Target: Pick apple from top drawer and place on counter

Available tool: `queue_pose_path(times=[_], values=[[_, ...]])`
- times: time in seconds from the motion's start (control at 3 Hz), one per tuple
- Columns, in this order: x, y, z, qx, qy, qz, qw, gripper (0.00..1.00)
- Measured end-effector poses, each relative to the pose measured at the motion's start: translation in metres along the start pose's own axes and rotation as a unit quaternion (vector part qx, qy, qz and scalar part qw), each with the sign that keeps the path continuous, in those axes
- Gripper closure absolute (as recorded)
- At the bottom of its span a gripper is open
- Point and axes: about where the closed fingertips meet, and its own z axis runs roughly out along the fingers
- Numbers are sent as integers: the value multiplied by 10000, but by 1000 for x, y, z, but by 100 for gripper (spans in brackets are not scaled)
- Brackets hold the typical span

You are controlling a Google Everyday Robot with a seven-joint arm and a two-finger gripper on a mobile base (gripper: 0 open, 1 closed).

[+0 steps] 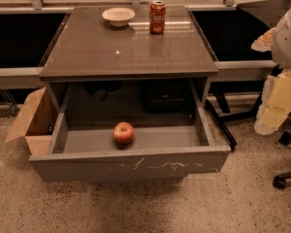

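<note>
Evidently the apple [123, 132] sits loose inside the open top drawer [131, 166], left of its centre. It looks firm, light and smooth, so pinch across its middle. The gripper [275, 106] hangs well right of the drawer; it is wide open.

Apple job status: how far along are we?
Done: the top drawer stands pulled open. In hand: nothing; the apple lies on the drawer floor, and the hand is off to the right, open. Left: reach in, grasp the apple, lift it and set it on the counter, where a bowl and a soda can stand at the back.
</note>
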Motion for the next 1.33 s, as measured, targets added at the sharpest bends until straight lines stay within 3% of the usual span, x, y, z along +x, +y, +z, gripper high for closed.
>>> queue_pose_path(times=[0.33,0.67,1.0,1.33], values=[[0,0,0,0,0,0,10000,18],[0,0,0,1,0,0,10000,22],[0,0,0,1,0,0,10000,0],[0,0,0,1,0,0,10000,0]])
